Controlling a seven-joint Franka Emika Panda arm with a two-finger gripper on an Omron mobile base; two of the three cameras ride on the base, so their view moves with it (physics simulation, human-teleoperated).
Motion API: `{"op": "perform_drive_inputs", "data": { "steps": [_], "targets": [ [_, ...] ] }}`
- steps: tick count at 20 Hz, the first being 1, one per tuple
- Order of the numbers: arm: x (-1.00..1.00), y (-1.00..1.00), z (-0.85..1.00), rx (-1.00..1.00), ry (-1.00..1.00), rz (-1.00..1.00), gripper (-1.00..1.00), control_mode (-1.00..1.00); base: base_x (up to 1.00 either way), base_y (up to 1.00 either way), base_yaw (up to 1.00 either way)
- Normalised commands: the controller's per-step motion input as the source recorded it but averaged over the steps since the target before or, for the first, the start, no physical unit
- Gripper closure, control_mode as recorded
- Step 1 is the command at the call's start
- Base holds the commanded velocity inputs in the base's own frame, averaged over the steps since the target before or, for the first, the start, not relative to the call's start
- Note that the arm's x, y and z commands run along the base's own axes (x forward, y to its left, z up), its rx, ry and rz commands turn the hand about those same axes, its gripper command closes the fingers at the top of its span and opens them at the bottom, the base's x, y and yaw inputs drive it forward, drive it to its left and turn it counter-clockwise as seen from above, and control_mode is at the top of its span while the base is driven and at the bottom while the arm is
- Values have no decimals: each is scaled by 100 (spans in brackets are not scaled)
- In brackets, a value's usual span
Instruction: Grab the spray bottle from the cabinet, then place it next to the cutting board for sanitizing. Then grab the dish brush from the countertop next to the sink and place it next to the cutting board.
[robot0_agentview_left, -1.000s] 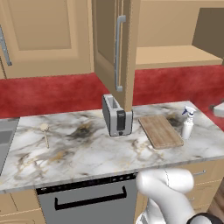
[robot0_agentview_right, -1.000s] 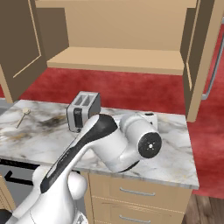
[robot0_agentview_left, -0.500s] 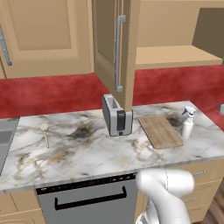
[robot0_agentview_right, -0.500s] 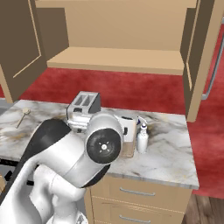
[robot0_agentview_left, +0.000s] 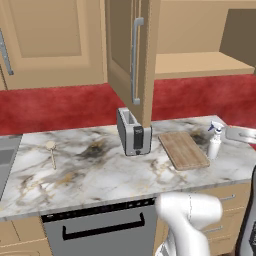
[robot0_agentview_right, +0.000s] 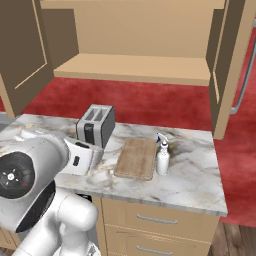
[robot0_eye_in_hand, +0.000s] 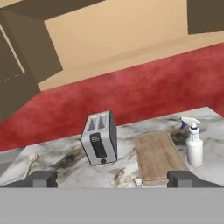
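The cabinet (robot0_agentview_right: 135, 70) fills the top of the right base view. Its doors are swung open and its wooden shelf is bare.

Under it, the marble countertop (robot0_agentview_left: 95, 170) runs across the middle of the left base view. The sink (robot0_agentview_left: 6, 160) peeks in at the left edge there.

A grey toaster (robot0_agentview_left: 134, 132) stands near the middle of the counter. Just to its right in the picture lies the cutting board (robot0_agentview_left: 183, 150), flat and brown.

The spray bottle (robot0_agentview_left: 215, 141) stands upright just beside the right edge of the board. So the first job looks done.

The dish brush (robot0_agentview_left: 51, 150) lies on the counter at the left of the left base view, near the sink and well apart from the board. I think this is the step now: go and get the brush.

The gripper (robot0_eye_in_hand: 111, 179) is at the bottom of the hand view. Its two dark tips stand wide apart with nothing between them. It hangs above the counter, looking at the toaster and board.

Next, I think the hand needs to swing toward the sink side and come down over the thin handle. The brush is slim and lies flat, so the tips will need to line up across it and go low.
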Motion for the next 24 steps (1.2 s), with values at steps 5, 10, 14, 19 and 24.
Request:
{"op": "perform_drive_inputs", "data": {
  "steps": [5,10,14,19,24],
  "targets": [
    [0,100,18,-6,0,0,-100,-100,0,0,0],
    [-11,100,19,-5,0,0,-100,-100,0,0,0],
    [-10,100,5,0,1,0,-100,-100,0,0,0],
    [6,100,0,0,10,0,-100,-100,0,0,0],
    [32,100,0,3,18,0,-100,-100,0,0,0]
  ]
}}
